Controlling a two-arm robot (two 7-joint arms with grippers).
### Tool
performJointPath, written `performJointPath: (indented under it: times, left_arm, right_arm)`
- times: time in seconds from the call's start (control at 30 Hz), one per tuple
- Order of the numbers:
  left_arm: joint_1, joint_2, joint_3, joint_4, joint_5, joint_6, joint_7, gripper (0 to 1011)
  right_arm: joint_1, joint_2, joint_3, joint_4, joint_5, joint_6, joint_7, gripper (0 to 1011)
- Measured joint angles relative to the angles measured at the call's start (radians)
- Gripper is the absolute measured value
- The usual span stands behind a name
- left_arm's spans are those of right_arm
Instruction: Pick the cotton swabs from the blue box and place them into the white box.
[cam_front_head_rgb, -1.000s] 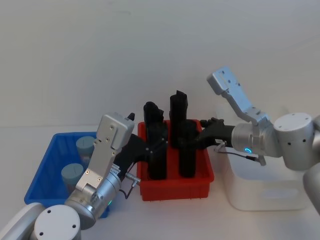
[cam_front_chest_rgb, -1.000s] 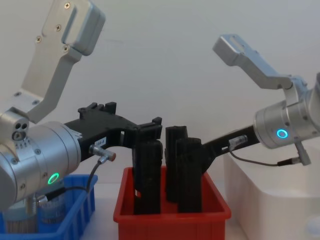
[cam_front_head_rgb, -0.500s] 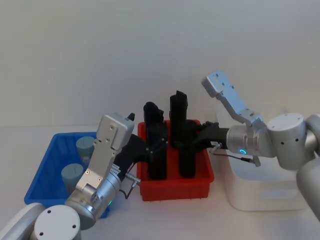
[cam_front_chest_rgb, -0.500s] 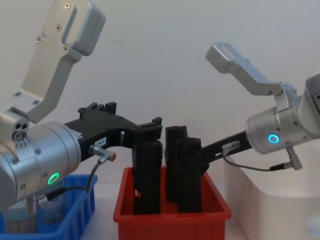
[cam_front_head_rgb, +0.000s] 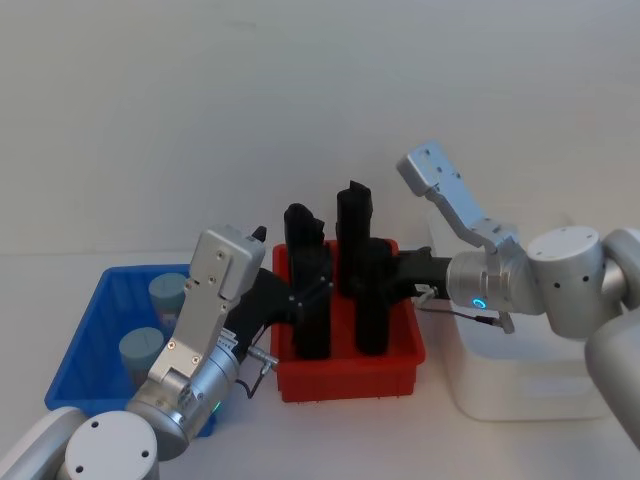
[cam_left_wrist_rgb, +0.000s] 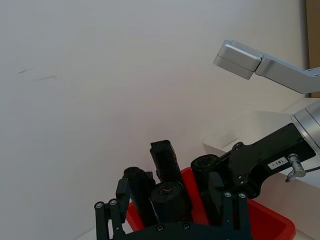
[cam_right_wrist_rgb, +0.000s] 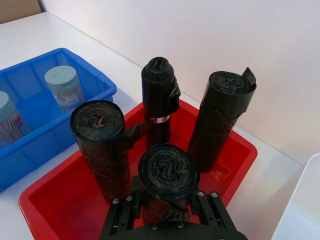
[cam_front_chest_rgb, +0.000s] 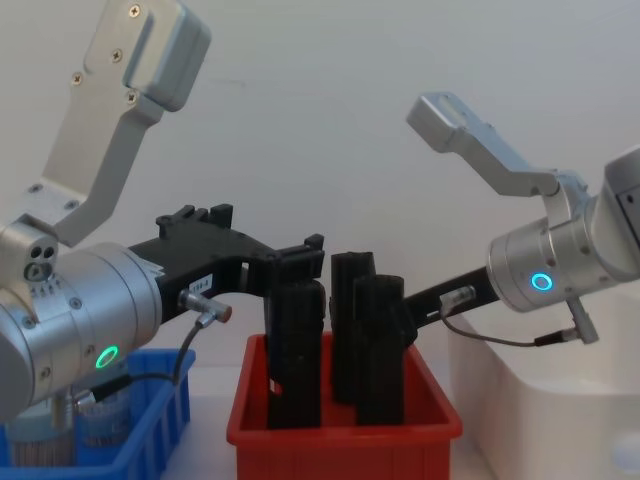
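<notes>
A white tabletop (cam_front_head_rgb: 350, 440) carries three bins in a row. The white box (cam_front_head_rgb: 540, 385) is the biggest and stands at the lower right of the head view. Just beside it, in the lower middle, is a red bin (cam_front_head_rgb: 350, 378). The blue box (cam_front_head_rgb: 85, 320) sits at the lower left, close to the red bin's other side.

The right arm (cam_front_head_rgb: 560, 285) comes in from the right edge above the white box. Its right claw (cam_front_head_rgb: 392, 272) is over the red bin at the front right roll. In the right wrist view its fingers (cam_right_wrist_rgb: 123, 207) are apart, one on either side of that roll's top; I cannot tell whether they touch it.

The left claw (cam_front_head_rgb: 290, 300) hangs left of centre, over the left part of the red bin, at the left rolls. In the left wrist view its fingers (cam_left_wrist_rgb: 107, 220) are spread wide and grip nothing.

Four black rolls (cam_front_head_rgb: 310, 290) stand upright in the red bin, two in front and two behind.

The cotton swabs (cam_front_head_rgb: 167, 293), two small tubs with grey-blue lids, stand upright inside the blue box. The nearer tub (cam_front_head_rgb: 140, 350) is below the other in the head view, and both are apart from the claws.
</notes>
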Motion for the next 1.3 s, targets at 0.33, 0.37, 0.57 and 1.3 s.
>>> performJointPath:
  times: [0.33, 0.37, 0.57, 1.3]
  left_arm:
    - [0.000, 0.000, 0.000, 0.000, 0.000, 0.000, 0.000, 1003]
    - [0.000, 0.000, 0.000, 0.000, 0.000, 0.000, 0.000, 1003]
    - [0.000, 0.000, 0.000, 0.000, 0.000, 0.000, 0.000, 1003]
    - [0.000, 0.000, 0.000, 0.000, 0.000, 0.000, 0.000, 1003]
  right_arm:
    - [-0.005, 0.006, 0.006, -0.027, 0.019, -0.008, -0.004, 450]
    - [-0.007, 0.007, 0.008, -0.033, 0.022, -0.009, -0.005, 446]
    - [-0.027, 0.021, 0.025, -0.102, 0.068, -0.027, -0.026, 437]
    - [-0.126, 0.085, 0.103, -0.402, 0.223, -0.127, -0.215, 437]
